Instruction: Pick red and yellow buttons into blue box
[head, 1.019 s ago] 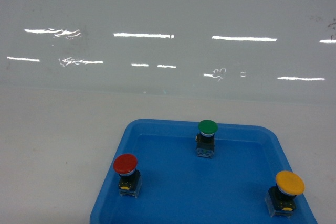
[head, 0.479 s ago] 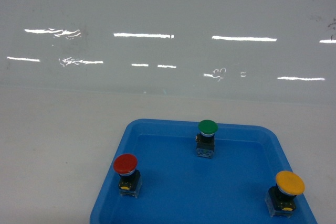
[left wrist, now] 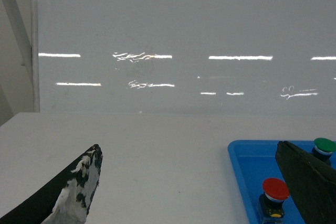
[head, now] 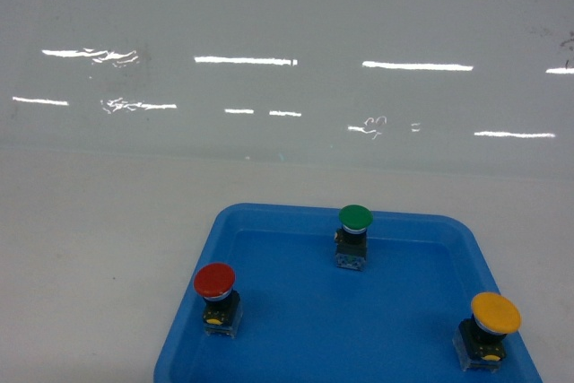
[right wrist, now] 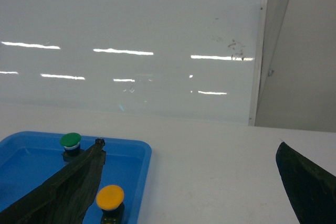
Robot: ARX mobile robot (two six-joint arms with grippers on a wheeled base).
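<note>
Three push buttons standing upright in a shallow blue tray on a white table, caps up, long axis of each straight up and down from block body to cap. Red button: round glossy red mushroom cap over a black-and-clear block with a small yellow dot on the front face. Yellow button: same build, round yellow cap, same little yellow dot low on the body. Green button same kind again, sitting toward the back of the tray. Left gripper spread wide, two dark fingers poking in from the bottom corners of its wrist view, the left finger scuffed with white patches. Red button just inside the right finger there, low and to the right of the gap's middle, not touching anything; green one past it, peeking over that finger's top edge. Right gripper also spread wide, the yellow button, part of the tray and bare table between the fingers. Yellow button right next to the left finger of that gripper, on the inner side near the tray's right rim; can't tell if finger and cap actually touch or just overlap in view. Green button out beyond that finger's tip, farther back. Glossy whiteboard wall behind the table with strip-light reflections. Big blue box not visible in any view.
</note>
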